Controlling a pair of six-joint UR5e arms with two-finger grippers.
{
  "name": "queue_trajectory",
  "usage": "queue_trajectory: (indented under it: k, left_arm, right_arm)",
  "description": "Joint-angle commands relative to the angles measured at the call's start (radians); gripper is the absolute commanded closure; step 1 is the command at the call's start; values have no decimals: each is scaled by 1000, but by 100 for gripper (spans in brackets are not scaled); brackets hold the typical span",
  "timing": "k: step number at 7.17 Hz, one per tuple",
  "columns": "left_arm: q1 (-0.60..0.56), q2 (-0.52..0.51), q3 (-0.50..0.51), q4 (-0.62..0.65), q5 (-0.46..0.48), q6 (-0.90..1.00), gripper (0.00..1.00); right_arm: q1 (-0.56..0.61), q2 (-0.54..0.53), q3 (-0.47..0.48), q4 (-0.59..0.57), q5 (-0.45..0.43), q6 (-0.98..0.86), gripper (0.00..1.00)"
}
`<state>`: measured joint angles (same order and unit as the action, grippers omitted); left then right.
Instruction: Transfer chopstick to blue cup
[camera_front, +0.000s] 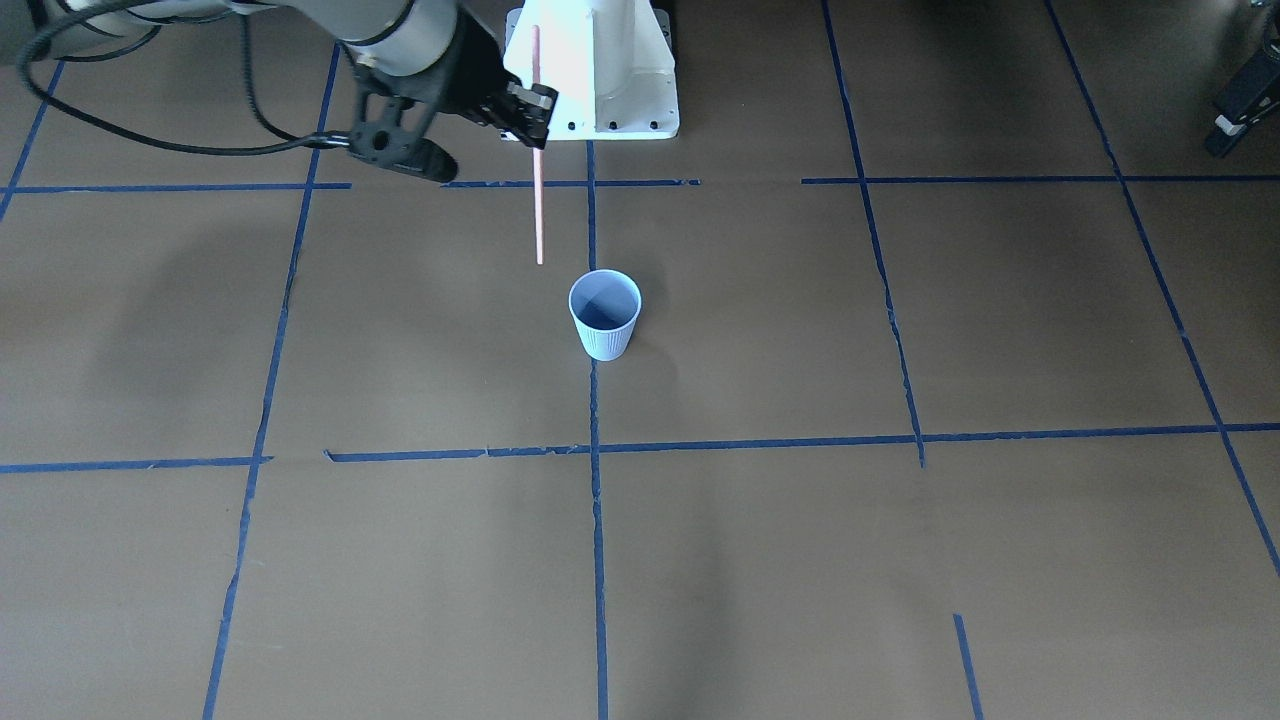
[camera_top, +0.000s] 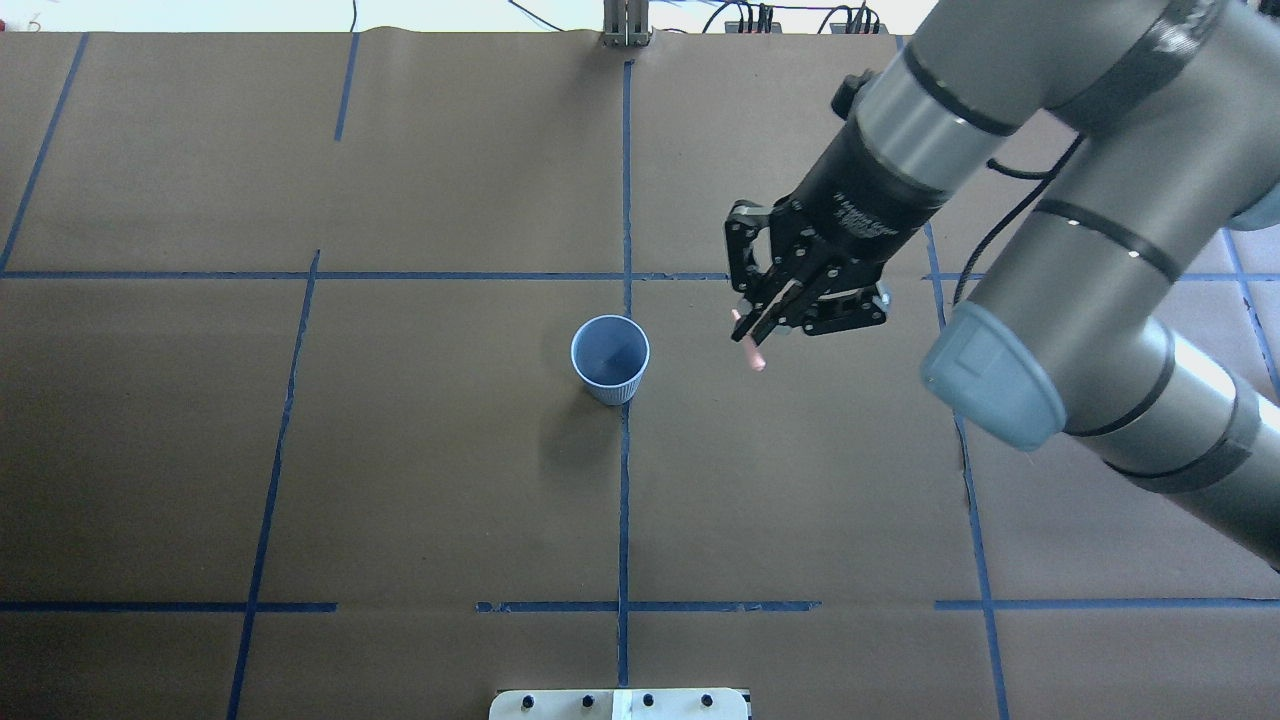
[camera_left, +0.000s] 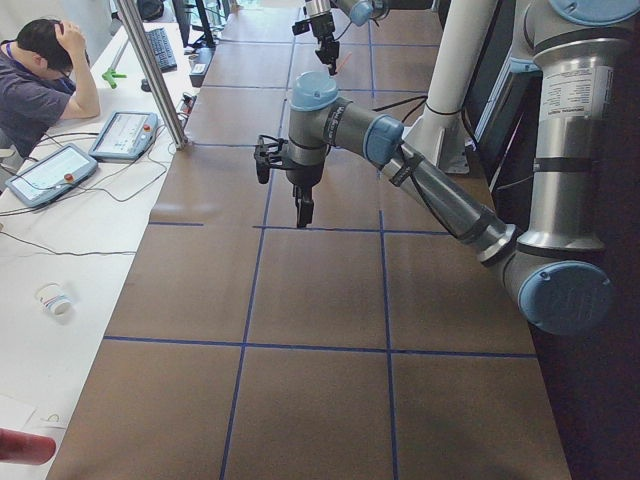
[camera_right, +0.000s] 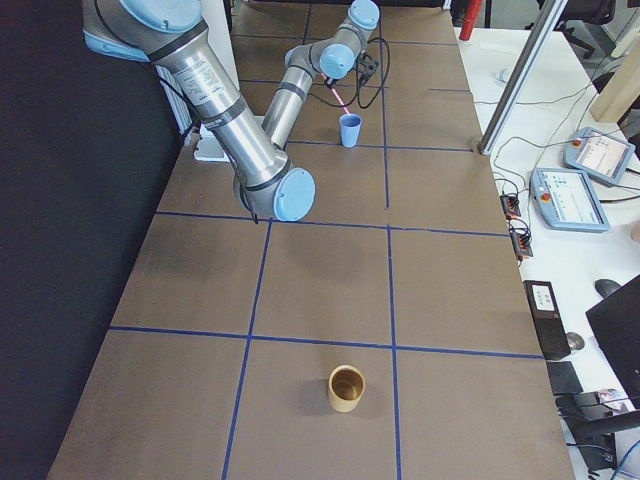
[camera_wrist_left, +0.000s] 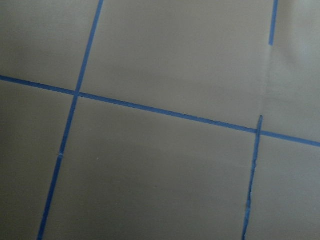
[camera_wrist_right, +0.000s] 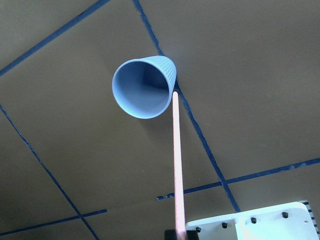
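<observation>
My right gripper (camera_top: 757, 322) is shut on the chopstick (camera_front: 538, 200), a thin pinkish-orange stick held nearly upright above the table. It also shows in the front view (camera_front: 530, 112). The blue cup (camera_top: 610, 358) stands upright and empty on the centre tape line, apart from the gripper. In the right wrist view the chopstick (camera_wrist_right: 177, 165) points down with its lower tip just beside the blue cup's (camera_wrist_right: 142, 90) rim, outside it. My left gripper (camera_left: 302, 212) hangs over bare table far from the cup. I cannot tell whether it is open or shut.
The table is brown paper crossed by blue tape lines. The white robot base plate (camera_front: 620, 100) sits at the robot's edge, behind the cup. A tan cup (camera_right: 347, 388) stands far off towards the table's right end. An operator (camera_left: 45, 80) sits at a side desk.
</observation>
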<state>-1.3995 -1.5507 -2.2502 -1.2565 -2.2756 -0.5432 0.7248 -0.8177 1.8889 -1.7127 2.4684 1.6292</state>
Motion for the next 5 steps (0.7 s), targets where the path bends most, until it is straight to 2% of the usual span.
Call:
queue_trajectory:
  k: [1,3,5]
  left_arm:
    - [-12,17,1,23,-1,34,0]
    - [-12,17,14,22,-2,34,0]
    - [-12,15,38,14,-4,34,0]
  right_arm:
    - [-47,134,-164,11,-66,17,100]
    - [-54,172,-279,88,-75,18,100]
    - [-56,164,-319,96,-75,17,100]
